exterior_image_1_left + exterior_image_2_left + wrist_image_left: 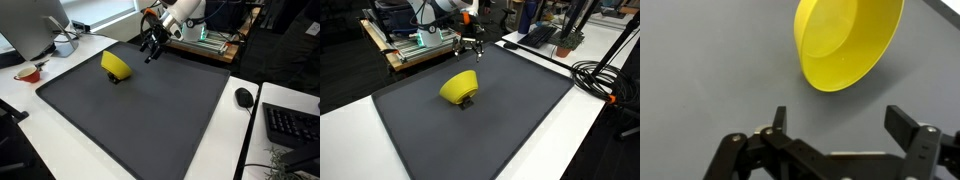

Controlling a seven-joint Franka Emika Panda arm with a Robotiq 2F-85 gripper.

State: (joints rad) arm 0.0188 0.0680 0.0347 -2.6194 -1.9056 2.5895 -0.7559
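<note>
**Open end effector held over the mat, yellow bowl tipped up nearby**

A yellow bowl [116, 66] [459, 88] [845, 40] is seen on a dark gray mat [150, 120] [510, 120], which is spread over a white counter [35, 145] [605, 140]. The bowl is not set flat on the mat. It is tipped up on a small dark thing [467, 101] under it, and what that thing is cannot be told. In the wrist view the bowl's open side is shown.

The end effector [152, 50] [472, 47] [840, 118] is held over the mat, close to one mat edge. Its fingers are spread wide and nothing is held between them. The bowl is not touched by it.

Off the mat, just past one side of it, a computer mouse [244, 97] and a keyboard [292, 122] are seen in an exterior view.
</note>
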